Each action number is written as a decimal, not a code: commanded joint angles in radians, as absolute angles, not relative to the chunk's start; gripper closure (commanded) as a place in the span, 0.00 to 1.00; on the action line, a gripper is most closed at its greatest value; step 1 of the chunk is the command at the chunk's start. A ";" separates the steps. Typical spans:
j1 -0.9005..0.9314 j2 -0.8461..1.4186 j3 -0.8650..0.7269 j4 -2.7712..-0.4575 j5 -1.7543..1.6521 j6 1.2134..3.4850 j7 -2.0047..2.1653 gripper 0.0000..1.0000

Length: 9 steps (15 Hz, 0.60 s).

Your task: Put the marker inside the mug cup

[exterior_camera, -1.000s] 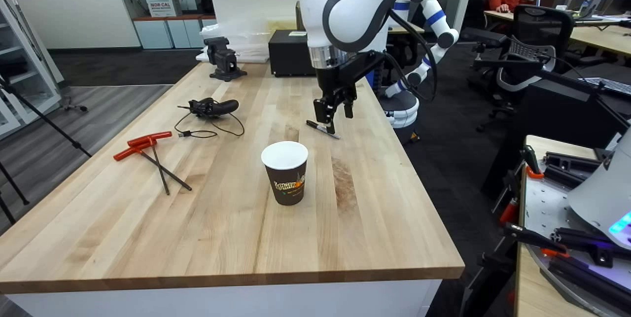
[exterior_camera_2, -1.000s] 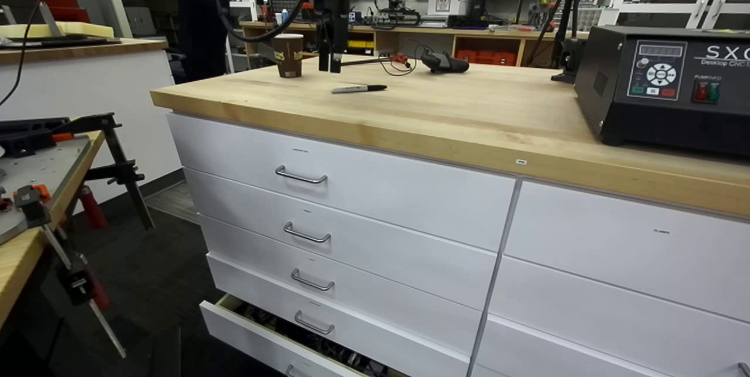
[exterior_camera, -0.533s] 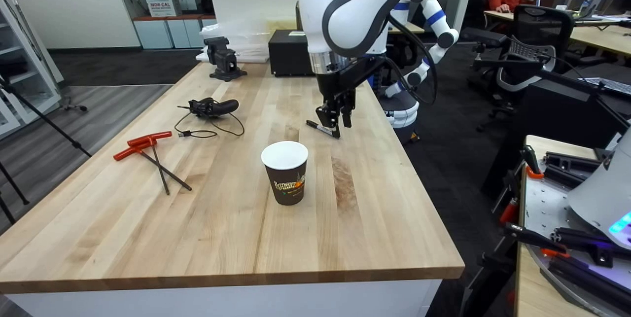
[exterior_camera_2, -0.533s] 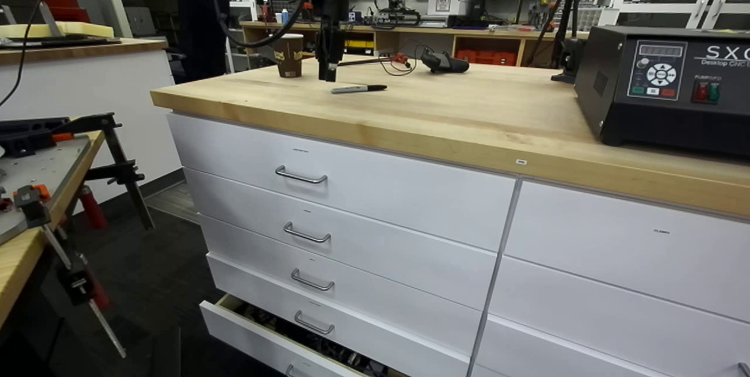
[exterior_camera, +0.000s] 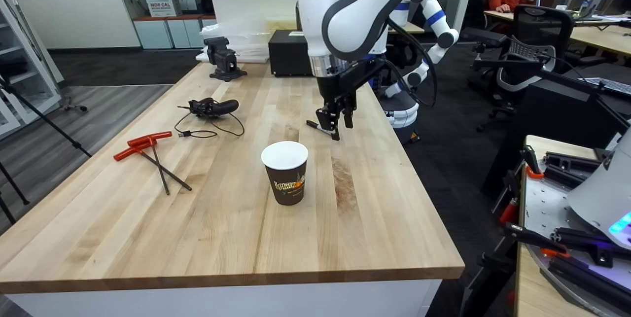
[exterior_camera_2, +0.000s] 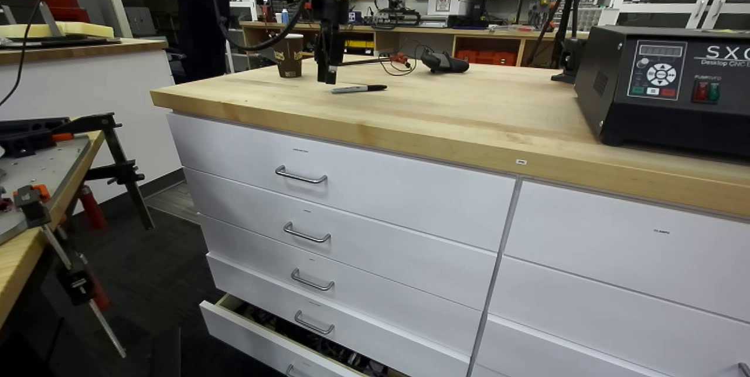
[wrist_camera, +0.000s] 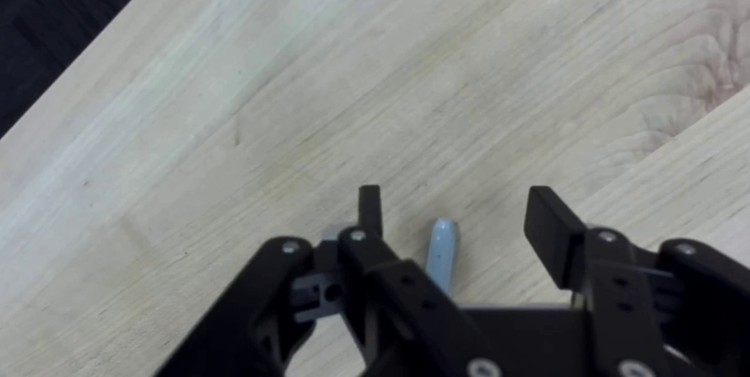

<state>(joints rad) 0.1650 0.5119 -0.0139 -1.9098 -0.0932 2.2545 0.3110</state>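
The black-capped marker (exterior_camera_2: 358, 89) lies flat on the wooden tabletop (exterior_camera: 222, 238), its barrel grey. In the wrist view its grey end shows between the two fingers (wrist_camera: 551, 236) of the gripper (wrist_camera: 456, 213), which stand well apart, with wood visible on either side of the barrel; the marker lies closer to the finger at the left of that view. In an exterior view one finger covers the grey end, leaving the cap and a short stretch of barrel in sight. Whether the fingertips touch the wood cannot be told.

Nearer in that same view, slightly left of the marker and well apart from it, a dark brown paper cup (exterior_camera: 286, 181) stands upright, white on top and lettered on its side. Left of the cup lie two red T-handle hex keys (exterior_camera: 153, 137), their dark shafts crossed. Farther back, left of the marker, rests a corded black handheld device (exterior_camera: 213, 108). At the far end stand a black bench vise (exterior_camera: 225, 60) and, to its right, a black control box (exterior_camera_2: 662, 89), which bears a keypad in an exterior view. White drawers (exterior_camera_2: 351, 201) fill the front below the tabletop, a low one pulled partly out.
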 commanded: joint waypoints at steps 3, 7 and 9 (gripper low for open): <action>0.151 0.531 -0.008 -1.881 -0.076 2.260 0.299 0.78; 0.148 0.547 -0.008 -1.859 -0.073 2.257 0.299 0.54; 0.149 0.560 -0.008 -1.847 -0.073 2.258 0.299 0.56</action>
